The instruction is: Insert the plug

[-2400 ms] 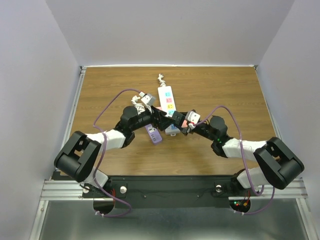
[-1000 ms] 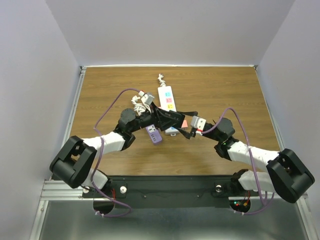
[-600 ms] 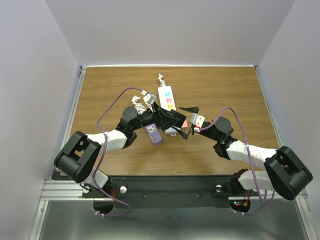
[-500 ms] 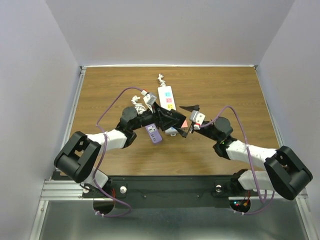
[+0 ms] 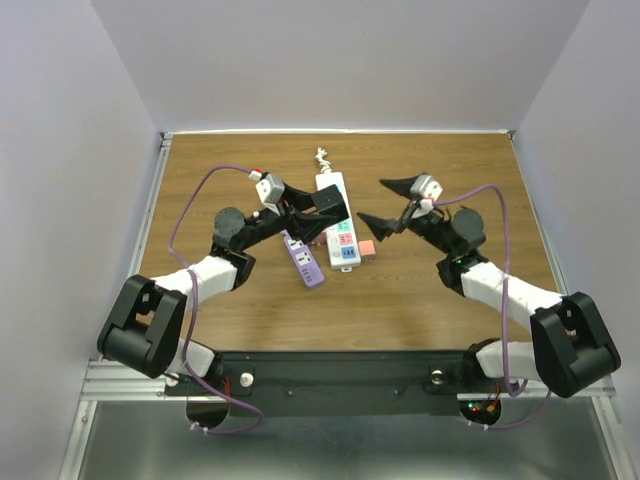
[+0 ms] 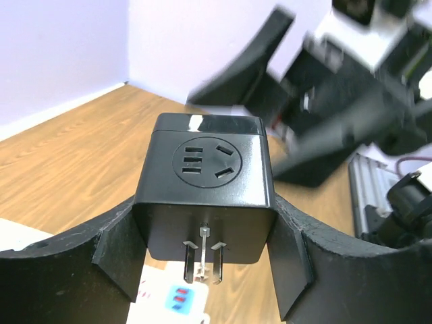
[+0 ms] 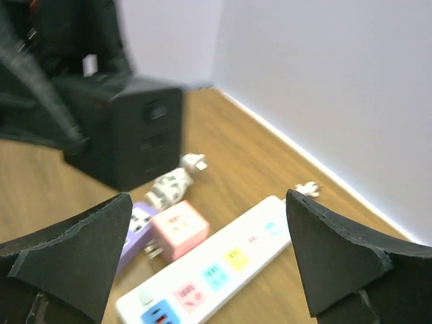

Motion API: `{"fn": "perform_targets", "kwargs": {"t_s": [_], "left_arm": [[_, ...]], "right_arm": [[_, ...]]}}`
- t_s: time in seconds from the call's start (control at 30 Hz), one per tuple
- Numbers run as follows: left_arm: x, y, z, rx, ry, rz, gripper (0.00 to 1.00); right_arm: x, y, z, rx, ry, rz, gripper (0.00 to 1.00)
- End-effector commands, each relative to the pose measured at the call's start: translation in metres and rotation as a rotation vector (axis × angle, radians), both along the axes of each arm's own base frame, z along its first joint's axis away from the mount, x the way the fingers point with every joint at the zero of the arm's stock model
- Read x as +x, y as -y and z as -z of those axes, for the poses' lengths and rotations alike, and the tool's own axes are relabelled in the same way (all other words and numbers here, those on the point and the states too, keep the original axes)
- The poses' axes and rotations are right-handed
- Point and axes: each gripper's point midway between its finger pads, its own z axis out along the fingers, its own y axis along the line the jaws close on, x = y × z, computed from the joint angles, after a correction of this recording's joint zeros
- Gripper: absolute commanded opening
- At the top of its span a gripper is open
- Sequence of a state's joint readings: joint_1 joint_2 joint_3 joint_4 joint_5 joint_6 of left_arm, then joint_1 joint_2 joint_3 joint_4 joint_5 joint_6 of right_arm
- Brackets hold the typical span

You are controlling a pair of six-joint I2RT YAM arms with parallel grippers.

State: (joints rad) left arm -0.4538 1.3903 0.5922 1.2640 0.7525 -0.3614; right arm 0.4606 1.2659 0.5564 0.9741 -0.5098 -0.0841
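The left gripper [image 5: 322, 205] grips a black adapter plug [image 6: 205, 196] by two opposite sides, its fingers [image 6: 116, 244] pressed flat against the casing. The plug hangs clear of the wooden table [image 5: 450, 160]. The left wrist view shows the plug's round socket face towards the camera and its metal prongs fully exposed, pointing down over a blue outlet of the white power strip [image 5: 341, 236] without entering it. From above, the plug sits over the far half of that strip, which lies lengthwise near the middle of the table with a bundled white cord [image 5: 322, 155] at its far end. The right gripper [image 5: 386, 203] hovers just to the right of the strip, near the plug but apart from it, its jaws spread wide and holding nothing. A purple power strip [image 5: 303, 262] lies at an angle just left of the white one, nearer the arms. A small pink cube adapter [image 5: 367, 248] sits against the white strip's right side. The right wrist view also takes in the purple strip's bundled white cord lying on the wood beyond the pink cube, below the raised black plug.
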Motion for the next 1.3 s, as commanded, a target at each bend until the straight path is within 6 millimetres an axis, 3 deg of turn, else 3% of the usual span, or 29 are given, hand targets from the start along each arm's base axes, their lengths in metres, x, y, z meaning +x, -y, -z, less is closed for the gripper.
{"fn": "perform_targets", "kwargs": {"t_s": [0.0, 0.23, 0.37, 0.47, 0.87, 1.27], "left_arm": [[-0.009, -0.008, -0.044, -0.047, 0.214, 0.051, 0.0], [-0.033, -0.008, -0.068, -0.05, 0.358, 0.143, 0.0], [-0.054, -0.012, -0.06, -0.016, 0.421, 0.206, 0.0], [-0.059, -0.014, -0.052, 0.011, 0.439, 0.224, 0.0], [-0.087, -0.015, -0.042, -0.018, 0.513, 0.355, 0.0], [-0.084, -0.012, -0.055, -0.073, 0.522, 0.38, 0.0]], "right_arm": [[0.001, 0.012, -0.051, 0.119, 0.053, -0.088, 1.0], [-0.02, 0.004, -0.047, 0.06, 0.099, -0.268, 1.0], [-0.044, -0.005, -0.031, -0.037, 0.113, -0.449, 1.0], [-0.056, -0.01, -0.022, -0.089, 0.111, -0.556, 0.98], [-0.05, -0.014, -0.02, -0.046, 0.069, -0.572, 0.98], [-0.043, -0.019, -0.014, 0.0, -0.03, -0.572, 0.98]]}}
